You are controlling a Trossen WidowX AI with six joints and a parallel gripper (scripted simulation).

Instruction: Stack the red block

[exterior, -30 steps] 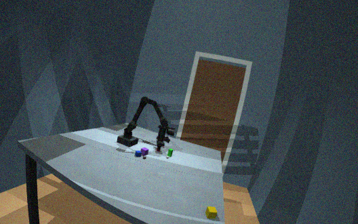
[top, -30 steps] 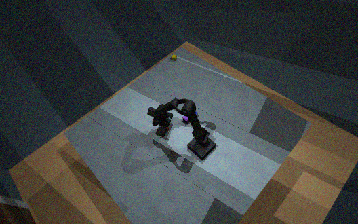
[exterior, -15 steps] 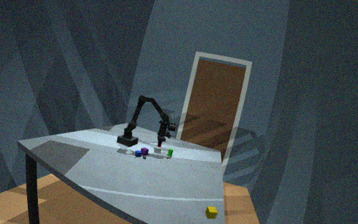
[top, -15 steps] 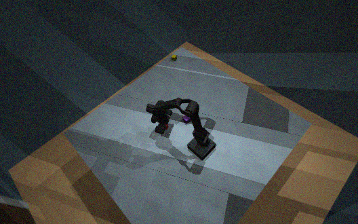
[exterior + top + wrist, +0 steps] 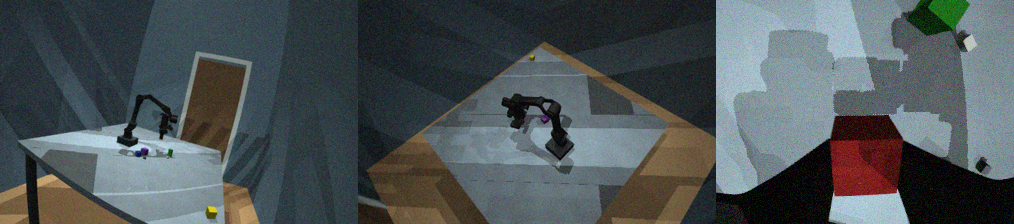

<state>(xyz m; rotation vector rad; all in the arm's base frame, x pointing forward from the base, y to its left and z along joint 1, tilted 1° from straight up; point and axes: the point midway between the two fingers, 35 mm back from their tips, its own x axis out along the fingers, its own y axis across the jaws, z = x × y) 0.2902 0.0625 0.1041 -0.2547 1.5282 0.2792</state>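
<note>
A: What does your pincer hold?

B: My pincer [image 5: 865, 163] is closed on the red block [image 5: 865, 157]. In the wrist view the block sits between my two dark fingers, one pressing each side, and its lower edge stands over pale table [image 5: 769, 23] surface.

A: Is the block off the table?

B: The exterior view shows the block [image 5: 161, 137] as a red speck at the tip of my pincer [image 5: 161, 136], above the table top [image 5: 146, 190]. My arm [image 5: 149, 100] arches up from its base [image 5: 127, 140] and bends down toward it.

A: Where is the green tower?

B: In the wrist view the tower [image 5: 938, 8] lies at the upper right, apart from the block, with a small white piece [image 5: 968, 43] just beside it. In the exterior view the tower [image 5: 170, 152] stands upright on the table, nearer the camera than my pincer and slightly to the right.

A: What else is on the table?

B: A purple cube [image 5: 144, 151] and a blue cube [image 5: 137, 153] sit left of the tower, near my base. A yellow cube [image 5: 211, 212] rests well apart at the near corner. The top view shows the same yellow cube [image 5: 531, 57] at the far corner and the purple one [image 5: 544, 119] beside my arm [image 5: 534, 102].
</note>
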